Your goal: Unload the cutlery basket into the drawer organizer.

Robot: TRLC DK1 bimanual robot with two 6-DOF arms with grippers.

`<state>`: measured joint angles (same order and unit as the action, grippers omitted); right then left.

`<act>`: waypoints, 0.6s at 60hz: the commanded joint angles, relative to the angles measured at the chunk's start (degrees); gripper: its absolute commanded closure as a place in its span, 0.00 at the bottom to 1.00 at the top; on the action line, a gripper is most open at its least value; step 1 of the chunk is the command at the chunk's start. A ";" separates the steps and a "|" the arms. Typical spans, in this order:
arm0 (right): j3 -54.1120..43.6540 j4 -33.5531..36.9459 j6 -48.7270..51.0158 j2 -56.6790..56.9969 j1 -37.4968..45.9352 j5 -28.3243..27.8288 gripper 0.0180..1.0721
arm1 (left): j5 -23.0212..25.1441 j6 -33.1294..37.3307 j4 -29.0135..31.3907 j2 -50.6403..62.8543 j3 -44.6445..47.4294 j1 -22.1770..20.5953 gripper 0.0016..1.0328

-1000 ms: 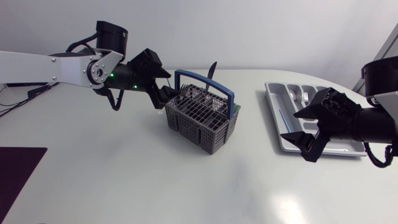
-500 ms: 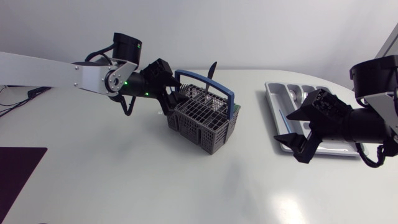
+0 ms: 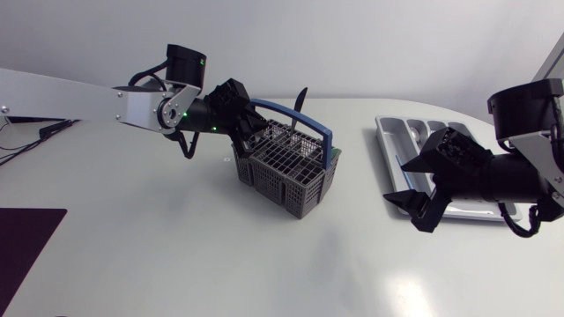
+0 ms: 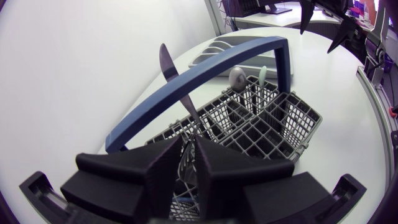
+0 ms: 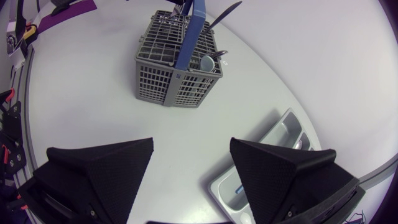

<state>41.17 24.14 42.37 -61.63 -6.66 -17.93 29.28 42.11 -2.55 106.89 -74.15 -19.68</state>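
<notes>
**Cutlery basket** (image 3: 286,167): grey wire-grid basket, upright on the white table (image 3: 176,255). An arched blue handle (image 3: 291,119) spans its length.

**Contents of basket:** one knife (image 3: 300,99) stands blade up and leans past the blue handle. One spoon (image 5: 205,62) stands bowl up in a compartment at the basket's end nearest the drawer organizer.

**Drawer organizer** (image 3: 384,150): light grey tray with several compartments, flat on the table and well apart from the basket, on the right arm's side. Silver cutlery (image 3: 430,135) lies in its far compartments.

**Left gripper** (image 4: 189,146): poised at the basket's end farthest from the organizer, tips just above the grid openings. Its fingers (image 4: 165,168) stand close together with a slim slot between them. Basket wire shows through the slot, and a fork is seen between the fingertips.

**Right gripper** (image 5: 191,142): hangs above bare table between the basket and the organizer, nearer the organizer. Its fingers (image 5: 112,165) are spread wide and hold nothing.

**Dark purple mat** (image 3: 26,238): flat, well apart from the basket, on the left arm's side.
</notes>
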 commanded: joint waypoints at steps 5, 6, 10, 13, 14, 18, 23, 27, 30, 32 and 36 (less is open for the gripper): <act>-0.21 -0.50 -1.50 -1.30 -0.55 0.27 0.16 | 0.25 0.17 -2.90 1.30 0.76 -0.71 0.85; -0.21 -0.50 -1.59 -1.30 -0.55 0.27 0.16 | 0.25 -0.36 -3.69 1.13 1.11 -0.62 0.85; -0.21 -0.59 -1.85 -1.39 -0.55 0.27 0.16 | -0.36 -1.68 -6.15 0.34 2.61 -0.27 0.85; -0.30 -0.59 -1.94 -1.39 -0.73 0.27 0.16 | -0.45 -2.29 -7.47 -0.37 3.84 -0.09 0.86; -0.30 -0.67 -2.12 -1.48 -0.82 0.27 0.16 | -0.45 -2.64 -8.18 -0.72 4.28 -0.09 0.86; -0.30 -0.85 -2.38 -1.48 -1.25 0.18 0.16 | -0.54 -3.79 -10.99 -2.04 6.39 0.26 0.86; -0.21 -0.94 -2.82 -1.57 -1.87 0.27 0.16 | -0.54 -4.75 -13.27 -3.62 8.14 0.79 0.86; -0.03 -0.94 -3.52 -1.57 -2.49 0.36 0.16 | -0.54 -4.75 -14.15 -4.94 9.20 1.14 0.86; 0.23 -0.94 -3.96 -1.66 -3.10 0.53 0.16 | -0.54 -5.02 -14.94 -5.82 9.81 1.58 0.86; 0.32 -0.76 -4.05 -1.57 -3.45 0.62 0.16 | -0.54 -5.37 -15.65 -6.52 10.25 2.02 0.86; 0.40 -0.76 -4.58 -1.57 -4.33 1.23 0.16 | -0.54 -6.34 -16.79 -7.93 11.13 2.63 0.86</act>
<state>41.19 23.79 39.55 -62.39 -9.87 -17.47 28.21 37.85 -17.78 102.15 -64.62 -17.78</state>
